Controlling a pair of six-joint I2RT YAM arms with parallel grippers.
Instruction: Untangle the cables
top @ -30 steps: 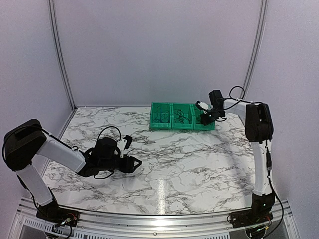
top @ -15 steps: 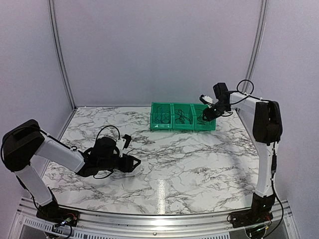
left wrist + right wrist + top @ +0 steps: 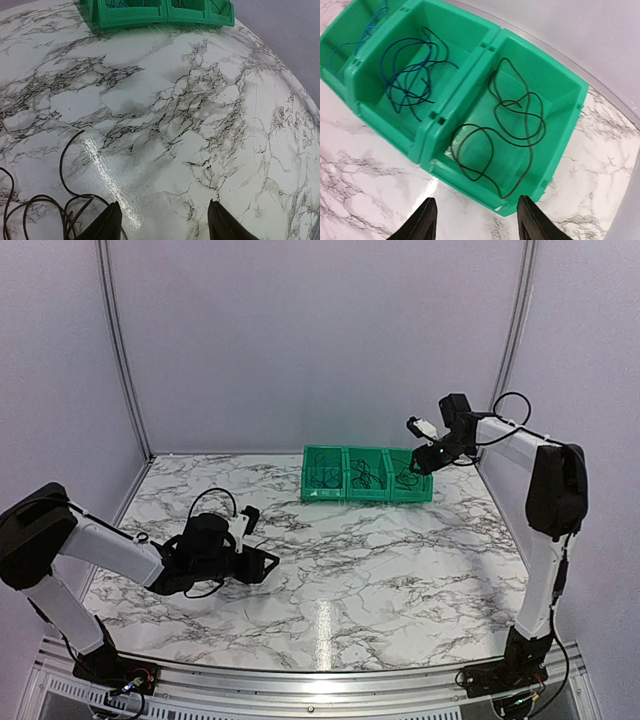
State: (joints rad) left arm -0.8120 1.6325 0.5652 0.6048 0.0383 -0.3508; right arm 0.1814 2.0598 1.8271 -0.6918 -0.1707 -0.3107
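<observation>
Cables split across three bins and the table: black cable [image 3: 510,125] is lying coiled in the end green bin [image 3: 455,117], with dark-blue cable [image 3: 410,75] in the next bin. Loose black cable [image 3: 45,205] is looping on the surface [image 3: 200,125] beside the left tool [image 3: 164,202], fingers apart, empty. Right tool [image 3: 476,200] is hovering over the bins, fingers apart, empty. Risk: pulling one strand could be tightening the overlapping loops into a knot.

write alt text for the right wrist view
Three green bins sit side by side on a marble table, seen from above the open right claw. The rightmost bin holds a looped black cable, the middle one a tangled dark-blue cable.
</observation>
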